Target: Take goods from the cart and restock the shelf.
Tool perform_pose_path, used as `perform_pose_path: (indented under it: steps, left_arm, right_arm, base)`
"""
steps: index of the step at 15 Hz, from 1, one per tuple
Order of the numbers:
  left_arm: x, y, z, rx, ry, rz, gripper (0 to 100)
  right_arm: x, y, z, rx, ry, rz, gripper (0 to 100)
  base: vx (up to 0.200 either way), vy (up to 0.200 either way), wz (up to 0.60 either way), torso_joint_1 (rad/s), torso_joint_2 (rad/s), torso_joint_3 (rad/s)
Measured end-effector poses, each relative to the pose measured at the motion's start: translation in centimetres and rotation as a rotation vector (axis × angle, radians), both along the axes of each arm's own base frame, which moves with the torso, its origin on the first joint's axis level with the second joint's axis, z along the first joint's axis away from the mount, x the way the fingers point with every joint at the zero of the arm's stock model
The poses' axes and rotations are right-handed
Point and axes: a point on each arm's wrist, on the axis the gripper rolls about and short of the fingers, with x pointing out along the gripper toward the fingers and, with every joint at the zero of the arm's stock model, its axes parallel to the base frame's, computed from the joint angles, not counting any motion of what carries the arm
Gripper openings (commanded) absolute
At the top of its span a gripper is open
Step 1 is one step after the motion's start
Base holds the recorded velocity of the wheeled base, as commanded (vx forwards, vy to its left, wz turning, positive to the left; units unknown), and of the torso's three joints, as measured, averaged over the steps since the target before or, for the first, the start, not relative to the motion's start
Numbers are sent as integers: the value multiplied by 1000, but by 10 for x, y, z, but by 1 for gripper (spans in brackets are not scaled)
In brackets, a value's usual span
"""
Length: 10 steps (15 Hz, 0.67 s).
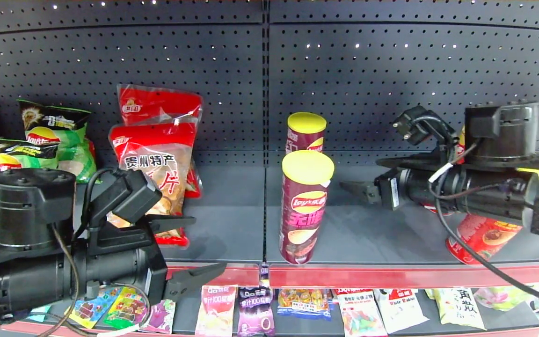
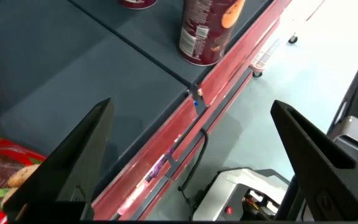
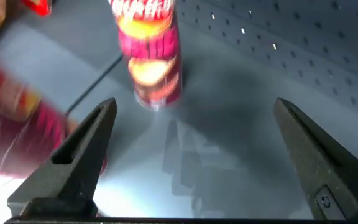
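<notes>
Head view: the shelf [image 1: 232, 224] has a dark deck and a perforated back panel [image 1: 367, 70]. The front purple can [image 1: 304, 210] stands upright at the deck's front edge, near the centre seam. The rear purple can [image 1: 306, 133] stands upright directly behind it, close to the back panel. Both carry yellow lids. A red can [image 1: 481, 238] stands upright at the right, partly hidden by the right arm. Red bags [image 1: 159, 154] lean against the back panel on the left, with green bags [image 1: 52, 140] beyond them.

The left gripper [image 1: 190, 250] is positioned in front of the shelf's red front rail [image 1: 391, 276], below the red bags. Its fingers are spread and hold nothing.

The right gripper [image 1: 367, 180] is positioned over the deck, to the right of the two purple cans and clear of them.

Left wrist view: the spread fingers [image 2: 73, 162] frame the red rail, and the front purple can [image 2: 207, 31] stands farther along it.

Right wrist view: the fingers [image 3: 79, 155] are wide apart and hold nothing. A blurred purple can [image 3: 151, 56] stands beyond them; which of the two cannot be told.
</notes>
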Motion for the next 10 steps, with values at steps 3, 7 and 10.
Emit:
perform_pose_path:
  steps: [3, 7, 10]
  left_arm:
    - [14, -6, -4, 25, 14, 33, 100]
    - [31, -22, -8, 35, 29, 8, 100]
    - [46, -36, -11, 40, 36, -11, 100]
  right_arm:
    - [-37, -18, 1, 7, -10, 0, 100]
    - [-99, -40, 0, 44, -52, 58, 100]
    - [-142, -58, -7, 74, -105, 91, 100]
  base:
    - [0, 0, 0, 0, 0, 0]
    - [0, 0, 0, 0, 0, 0]
    - [0, 0, 0, 0, 0, 0]
